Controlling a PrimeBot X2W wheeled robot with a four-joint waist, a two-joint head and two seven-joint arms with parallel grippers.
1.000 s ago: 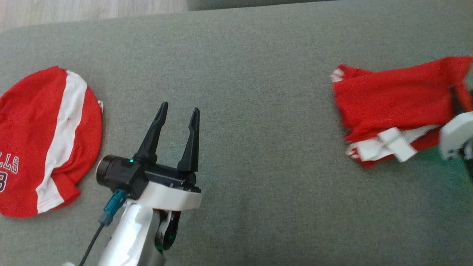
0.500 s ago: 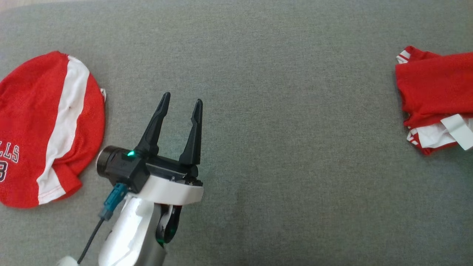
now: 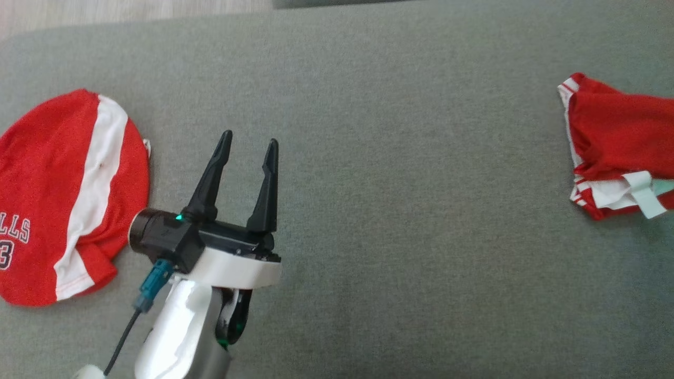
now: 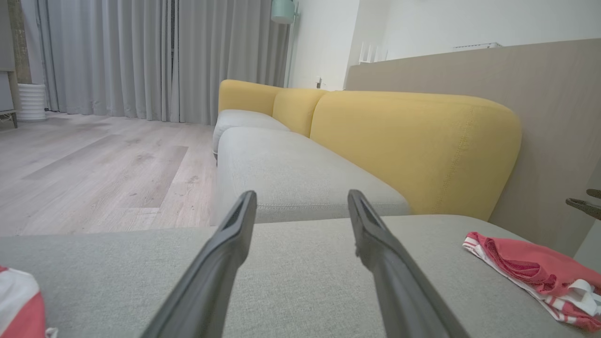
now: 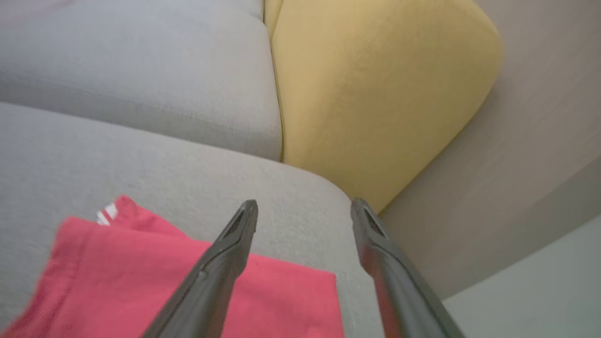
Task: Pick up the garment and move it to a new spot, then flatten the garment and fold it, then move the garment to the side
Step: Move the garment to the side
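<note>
The folded red garment with white striped trim (image 3: 611, 131) lies rumpled at the far right of the grey fabric cushion (image 3: 395, 158), beneath the right gripper (image 5: 304, 204), whose fingers stand apart and empty. The left gripper (image 3: 249, 138) has its fingers apart too, beside a rounded red-and-white jersey (image 3: 63, 195) lettered "LLS" and "3".

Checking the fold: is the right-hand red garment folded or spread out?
Folded: the garment lies in a compact stack, white-striped layers showing under the red top layer.

The left gripper (image 3: 249, 138) is seen black, fingers (image 3: 210, 181) long and tapered; green light (image 3: 180, 217) is lit; teal plug (image 3: 154, 284), black cable (image 3: 122, 345), white forearm (image 3: 181, 321).
</note>
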